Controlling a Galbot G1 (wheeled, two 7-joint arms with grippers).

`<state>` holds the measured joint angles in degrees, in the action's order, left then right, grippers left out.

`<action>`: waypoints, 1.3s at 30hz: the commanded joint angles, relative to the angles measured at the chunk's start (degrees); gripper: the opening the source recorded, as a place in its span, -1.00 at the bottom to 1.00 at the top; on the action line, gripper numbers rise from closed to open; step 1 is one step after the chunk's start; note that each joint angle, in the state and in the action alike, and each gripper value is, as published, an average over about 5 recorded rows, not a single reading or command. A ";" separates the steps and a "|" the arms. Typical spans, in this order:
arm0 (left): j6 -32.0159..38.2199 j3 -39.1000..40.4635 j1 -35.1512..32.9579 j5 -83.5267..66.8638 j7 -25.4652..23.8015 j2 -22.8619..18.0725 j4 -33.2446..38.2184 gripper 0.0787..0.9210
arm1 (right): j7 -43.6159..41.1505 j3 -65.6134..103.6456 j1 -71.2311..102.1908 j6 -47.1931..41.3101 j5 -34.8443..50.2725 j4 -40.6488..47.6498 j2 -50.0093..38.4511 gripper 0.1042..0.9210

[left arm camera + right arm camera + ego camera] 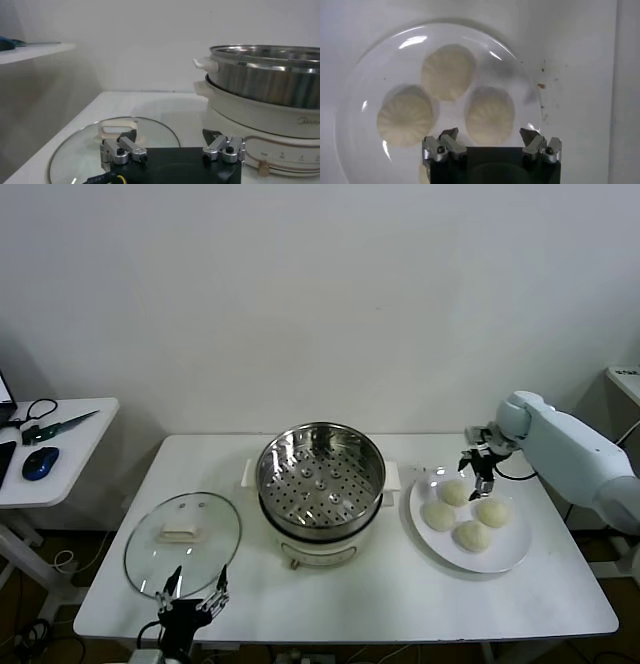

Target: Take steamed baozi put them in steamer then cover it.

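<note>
Four cream-white baozi [438, 515] lie on a white plate [515, 554] at the table's right. My right gripper [480, 469] hovers open just over the plate's far side, above the farthest bun [455, 492]. In the right wrist view the open right gripper [490, 135] frames one bun [489, 115]; two more show beyond it and a fourth is mostly hidden. The steel steamer [320, 479] stands empty and uncovered at the centre. The glass cover [182, 542] lies flat at the front left. My left gripper [192, 596] is open and empty at its near edge, also seen in the left wrist view [170, 137].
A side table [60, 434] with a blue mouse [40, 462] and cables stands to the left. The wall is close behind the white table [350, 599]. In the left wrist view the cover's handle [116, 128] and the steamer [265, 80] lie ahead.
</note>
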<state>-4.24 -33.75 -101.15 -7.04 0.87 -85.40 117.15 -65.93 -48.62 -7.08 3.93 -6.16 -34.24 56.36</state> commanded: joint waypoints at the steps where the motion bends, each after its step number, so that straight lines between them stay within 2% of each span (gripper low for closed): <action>1: 0.07 0.04 -0.05 -0.03 0.02 0.06 -0.07 0.77 | 0.55 2.48 1.18 1.28 -2.59 3.97 2.47 0.76; 14: 0.18 0.20 -0.04 -0.03 0.04 0.01 -0.26 0.77 | 1.17 4.30 2.39 1.18 -6.18 6.01 4.46 0.70; 24: 0.19 0.47 0.43 0.00 0.10 -0.09 -0.74 0.77 | 1.28 4.95 2.32 1.05 -6.49 6.89 5.14 0.34; 30: 0.24 0.45 0.32 0.00 0.11 -0.08 -0.56 0.77 | 0.65 3.47 1.18 0.94 -4.45 5.22 4.39 0.24; 34: 0.27 0.43 0.23 0.00 0.17 -0.13 -0.39 0.77 | 0.30 -4.53 -4.88 0.91 2.75 -1.90 1.15 0.23; 39: 0.23 0.40 0.20 0.10 0.20 -0.01 -0.06 0.77 | 0.30 -24.67 -23.23 3.29 14.82 -17.97 -2.79 0.22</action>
<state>-4.02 -33.35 -100.93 -6.89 1.07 -85.43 117.20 -65.51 -59.99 -19.13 6.88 -0.29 -41.60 56.99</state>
